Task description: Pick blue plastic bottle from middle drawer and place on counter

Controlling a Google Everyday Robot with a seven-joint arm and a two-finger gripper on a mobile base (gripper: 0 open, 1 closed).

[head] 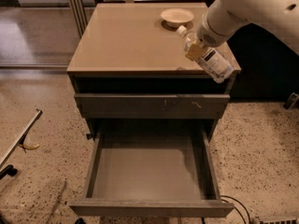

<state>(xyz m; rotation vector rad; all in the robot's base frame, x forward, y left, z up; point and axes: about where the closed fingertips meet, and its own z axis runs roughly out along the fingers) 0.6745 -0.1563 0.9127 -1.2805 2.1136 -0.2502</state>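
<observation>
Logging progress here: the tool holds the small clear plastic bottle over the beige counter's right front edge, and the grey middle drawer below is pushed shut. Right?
Not quite: the camera view shows the wide grey middle drawer pulled out and empty, not shut. The rest holds: the tool grips the small clear white-capped plastic bottle, tilted, over the right front edge of the glossy beige counter.

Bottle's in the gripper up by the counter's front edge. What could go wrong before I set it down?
1. The gripper holds the blue plastic bottle tilted, its base apparently over the front right edge of the counter. If it is released here, it could roll off to the floor or into the open middle drawer.
2. The bottle's cap points toward the bowl close behind. Pushing further in may knock it.
</observation>
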